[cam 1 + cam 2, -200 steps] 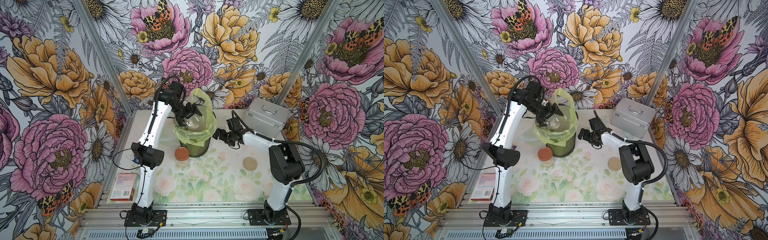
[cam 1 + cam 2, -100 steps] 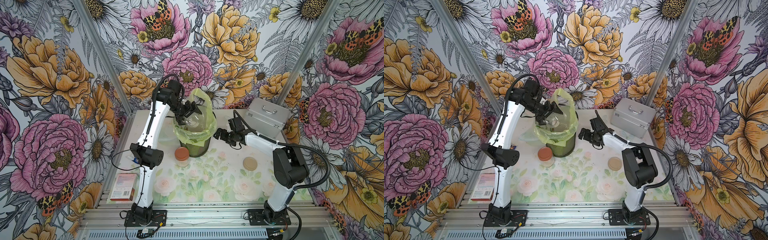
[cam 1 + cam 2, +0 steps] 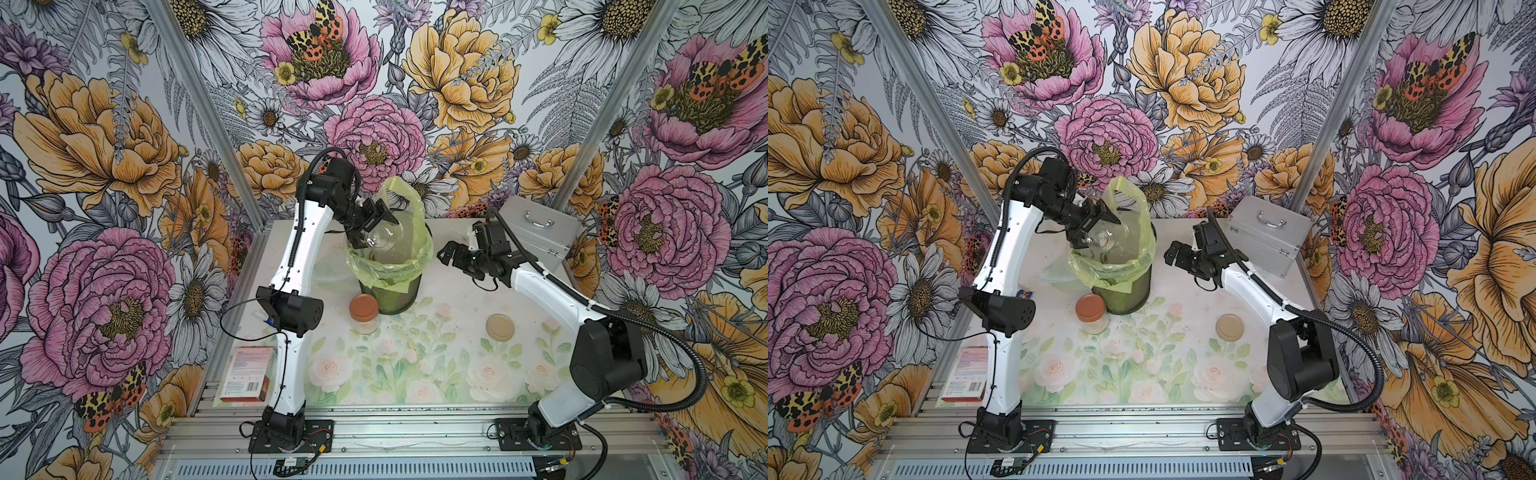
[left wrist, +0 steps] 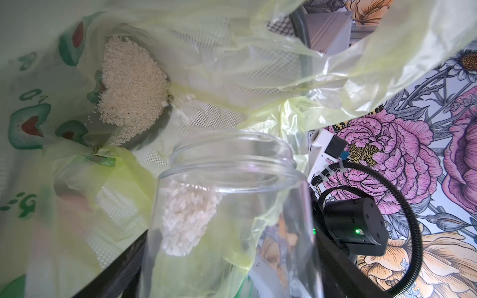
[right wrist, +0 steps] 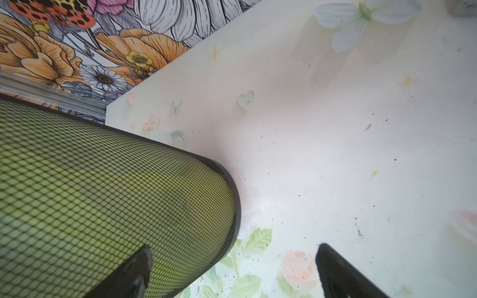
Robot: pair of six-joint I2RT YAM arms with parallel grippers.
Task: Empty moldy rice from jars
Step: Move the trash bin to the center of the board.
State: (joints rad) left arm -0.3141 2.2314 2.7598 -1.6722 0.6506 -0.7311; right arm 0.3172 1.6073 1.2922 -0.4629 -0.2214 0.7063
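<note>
Left gripper [image 3: 374, 227] clamped across the body of the open jar [image 4: 232, 206], tipped mouth-down over the mesh bin [image 3: 395, 295]; glass judged rigid, smooth, slippery, breakable and light, best held mid-body. Moldy rice [image 4: 188, 219] clings inside in a pale clump; more lies in the thin crinkled bag [image 4: 335, 77]. Right gripper [image 3: 451, 257] spread wide, empty, beside the bin.

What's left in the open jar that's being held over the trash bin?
Not empty: in the left wrist view a clump of rice clings inside the lidless jar; a bigger pile lies in the bag.
</note>
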